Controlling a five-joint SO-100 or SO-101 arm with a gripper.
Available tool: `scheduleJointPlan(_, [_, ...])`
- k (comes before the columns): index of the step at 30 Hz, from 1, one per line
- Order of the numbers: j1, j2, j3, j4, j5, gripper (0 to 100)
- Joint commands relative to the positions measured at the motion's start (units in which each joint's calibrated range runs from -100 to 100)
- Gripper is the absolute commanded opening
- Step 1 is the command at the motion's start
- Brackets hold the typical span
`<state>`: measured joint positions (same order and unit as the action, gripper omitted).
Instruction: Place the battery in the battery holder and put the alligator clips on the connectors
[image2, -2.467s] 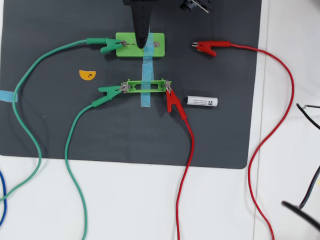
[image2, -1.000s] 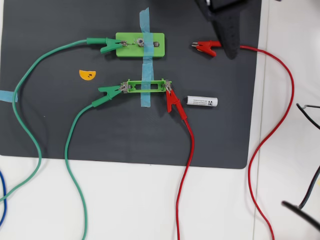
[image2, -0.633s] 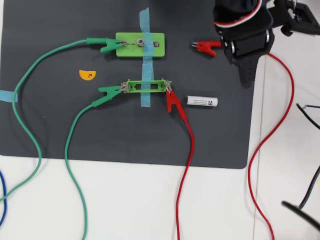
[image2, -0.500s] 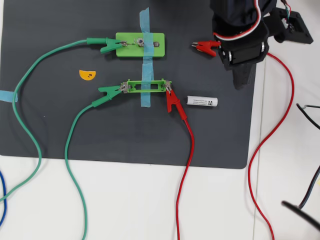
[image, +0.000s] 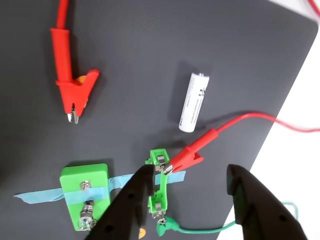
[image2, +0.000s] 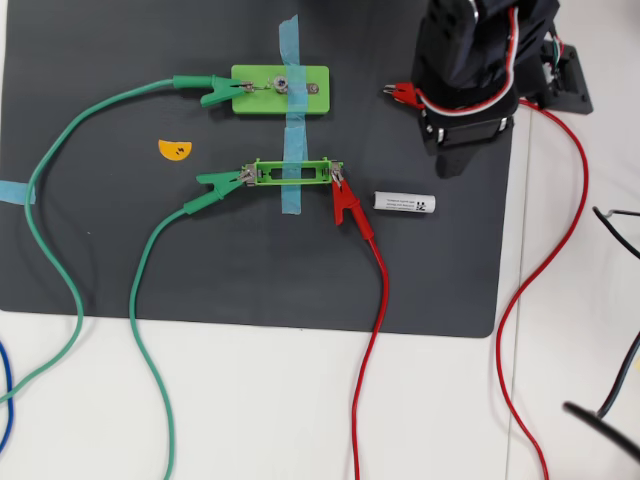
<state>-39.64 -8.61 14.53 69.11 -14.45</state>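
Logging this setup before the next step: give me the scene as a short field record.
battery: white, lying loose on the dark mat, right of the holder in the overhead view
battery holder: green frame, empty, taped down
clips on holder: green clip at its left tab, red clip at its right tab
green block: taped, one green clip attached
loose red clip: unattached
end effector: open, holding nothing

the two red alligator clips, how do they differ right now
One red clip is clamped on the metal tab at the right end of the battery holder in the overhead view; the other red clip lies loose on the black mat, attached to nothing. The clamped one lies close to the battery; the loose one lies near the solid green block. Both have red sleeves and red wires.
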Motion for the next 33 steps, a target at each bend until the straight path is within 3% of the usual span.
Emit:
scheduleJointPlan(1, [4.2, 1.2, -2.9, 0.0, -3.7, 14])
scheduleJointPlan(18, [1.7, 8.9, -2.8, -9.9, -4.7, 14])
scheduleJointPlan(33, [2.2, 14.4, -3.8, -10.0, -4.4, 14])
